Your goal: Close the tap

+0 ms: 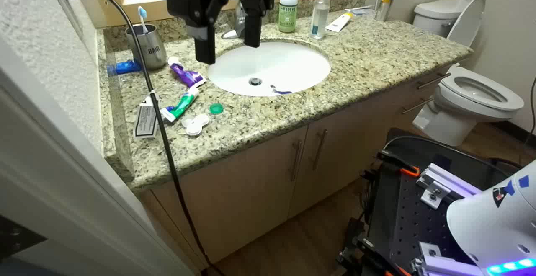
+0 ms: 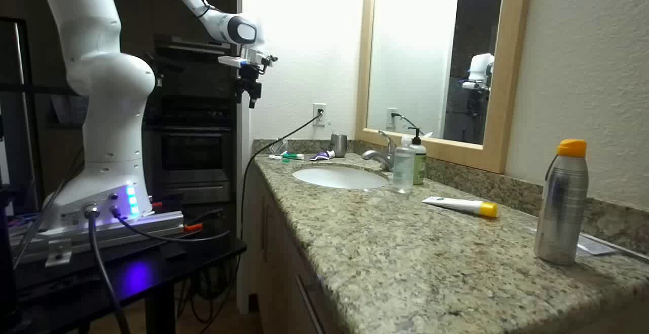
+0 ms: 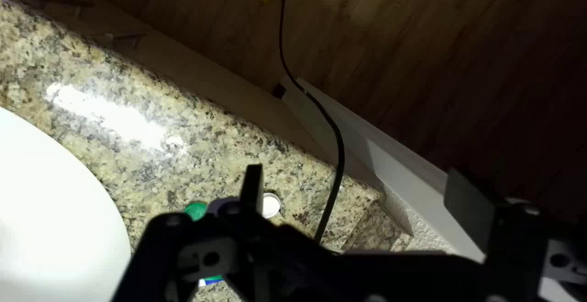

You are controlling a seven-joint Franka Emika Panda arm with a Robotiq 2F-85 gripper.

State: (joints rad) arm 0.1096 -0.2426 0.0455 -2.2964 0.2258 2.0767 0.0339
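The tap (image 1: 240, 19) is a small chrome faucet at the back rim of the white basin (image 1: 293, 58); my gripper partly covers it in this exterior view. In an exterior view the tap (image 2: 387, 157) shows its curved spout over the basin (image 2: 338, 177), with its lever tilted upward. I cannot tell if water runs. My gripper (image 1: 228, 49) is open and empty, fingers pointing down. In an exterior view the gripper (image 2: 245, 101) hangs high above and to the left of the counter, well apart from the tap. In the wrist view the fingers (image 3: 360, 188) are wide apart; the tap is out of view.
A green soap bottle (image 1: 287, 13) and a clear bottle (image 1: 320, 14) stand beside the tap. A metal cup (image 1: 148, 50), toothpaste tubes (image 1: 187, 75) and a lens case (image 1: 195, 124) lie left of the basin. A black cable (image 1: 167, 142) crosses the counter. A mirror (image 2: 416, 55) hangs behind.
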